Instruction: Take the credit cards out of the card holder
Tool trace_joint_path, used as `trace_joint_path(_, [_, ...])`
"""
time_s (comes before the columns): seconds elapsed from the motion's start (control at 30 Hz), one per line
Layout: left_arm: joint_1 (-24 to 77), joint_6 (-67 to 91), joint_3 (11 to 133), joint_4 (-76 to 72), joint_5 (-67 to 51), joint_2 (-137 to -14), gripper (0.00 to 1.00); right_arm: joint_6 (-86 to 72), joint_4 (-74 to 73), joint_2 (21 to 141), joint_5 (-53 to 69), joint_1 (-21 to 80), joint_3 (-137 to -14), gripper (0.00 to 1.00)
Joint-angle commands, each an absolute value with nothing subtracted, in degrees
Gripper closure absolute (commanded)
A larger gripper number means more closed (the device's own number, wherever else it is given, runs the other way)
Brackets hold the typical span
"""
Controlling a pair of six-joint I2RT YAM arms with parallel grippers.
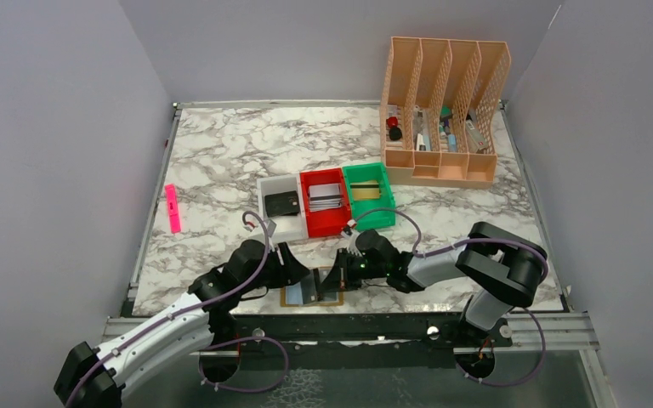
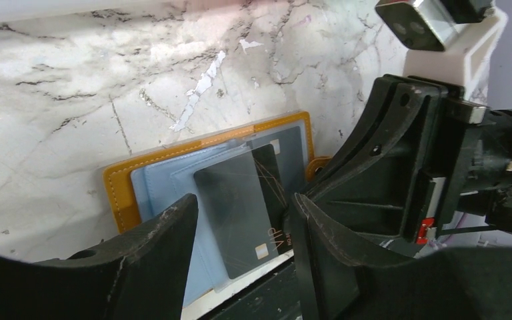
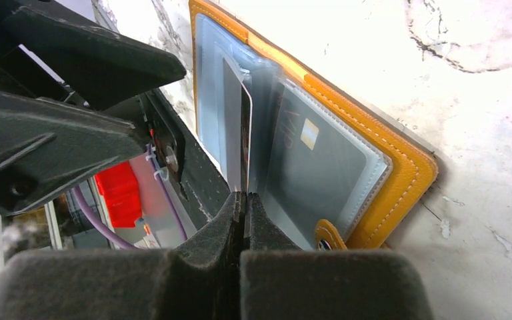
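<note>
Tan-orange and stitched along its border, the single card holder [image 1: 308, 291] lies open and flat on the marble-patterned table [image 1: 221, 161] close to the near edge, directly between my two arms. Its long axis runs left to right along that edge, and its small tab [image 3: 330, 235] points toward the right arm. My right gripper [image 3: 243, 197] has its fingers pressed tight together on the lower edge of one clear sleeve [image 3: 233, 113], which stands up from the pale blue lining. The pale edge of one card [image 3: 248, 127] shows in that sleeve, but I cannot tell whether the fingers also catch it. A second card [image 3: 320, 167], dark with "VIP" lettering and a gold chip, lies flat in the next sleeve. My left gripper [image 2: 243, 200] is partly open and grips nothing, with one finger to each side of the holder's blue panel; I cannot tell if it touches. Farther back stand three small bins in a row, one white [image 1: 262, 204], one red [image 1: 327, 228] and one green [image 1: 372, 221]. One peach four-slot file organizer [image 1: 442, 170] is at the far right, and one pink object [image 1: 173, 209] lies well apart at the left.
</note>
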State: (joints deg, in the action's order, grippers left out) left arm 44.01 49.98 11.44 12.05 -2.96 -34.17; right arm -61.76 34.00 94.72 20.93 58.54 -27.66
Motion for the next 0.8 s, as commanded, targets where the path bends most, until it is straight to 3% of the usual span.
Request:
trace_joint_path(0.0, [44.3, 49.1, 14.4, 12.8, -2.9, -32.9, 0.43, -63.9, 36.1, 95.7, 19.0, 59.0, -26.7, 0.99])
trace_joint_path(0.77, [44.5, 48.6, 11.7, 7.5, -6.4, -41.9, 0.45, -69.2, 42.6, 101.8, 17.5, 58.9, -27.7, 0.99])
